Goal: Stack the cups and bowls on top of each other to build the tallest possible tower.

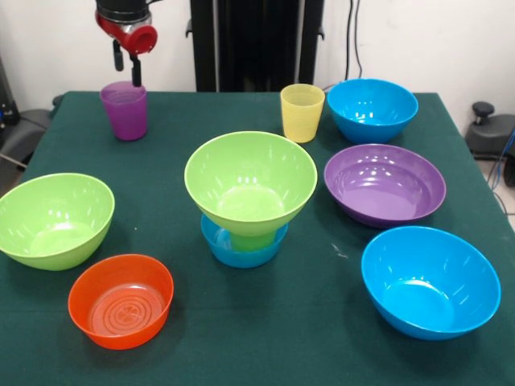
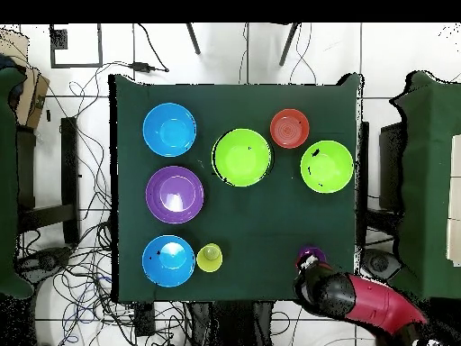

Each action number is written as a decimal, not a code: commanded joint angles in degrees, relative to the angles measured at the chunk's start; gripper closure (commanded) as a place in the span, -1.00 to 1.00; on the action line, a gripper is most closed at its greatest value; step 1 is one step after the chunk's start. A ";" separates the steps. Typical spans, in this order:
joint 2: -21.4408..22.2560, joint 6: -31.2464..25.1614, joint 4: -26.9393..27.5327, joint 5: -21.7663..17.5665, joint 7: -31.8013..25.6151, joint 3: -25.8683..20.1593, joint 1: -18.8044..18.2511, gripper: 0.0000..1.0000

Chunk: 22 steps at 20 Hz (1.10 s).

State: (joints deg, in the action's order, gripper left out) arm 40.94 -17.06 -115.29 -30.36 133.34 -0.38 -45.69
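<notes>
Grab the purple cup point(image 1: 124, 110) next.
The gripper point(image 1: 126, 68) hangs just above the cup with spread fingers; go straight down.

Bright, even light from above; white glare spots shine on the glossy bowls, strongest inside the purple bowl point(image 1: 385, 184); shadows on the green table point(image 1: 290, 322) are soft and faint; the front view is in focus.

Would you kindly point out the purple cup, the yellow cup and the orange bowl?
purple cup point(image 1: 125, 114): front view, on its side wall.
yellow cup point(image 1: 302, 117): front view, on its side wall.
orange bowl point(image 1: 121, 305): front view, on its inner floor.
</notes>
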 commanded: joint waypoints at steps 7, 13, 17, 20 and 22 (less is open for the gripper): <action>-6.00 6.81 0.24 -1.69 3.06 -1.86 2.87 -1.00; -8.62 8.69 1.97 -2.13 2.68 -1.72 2.73 -1.00; -10.35 9.52 2.95 -2.22 2.99 -1.34 3.51 -1.00; -10.54 9.38 3.53 -2.13 2.66 -1.53 3.82 -1.00; -9.94 8.42 3.90 -1.70 2.27 -2.02 4.10 -1.00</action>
State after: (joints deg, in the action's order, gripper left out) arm 37.83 -13.94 -115.36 -30.34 133.34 0.96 -43.48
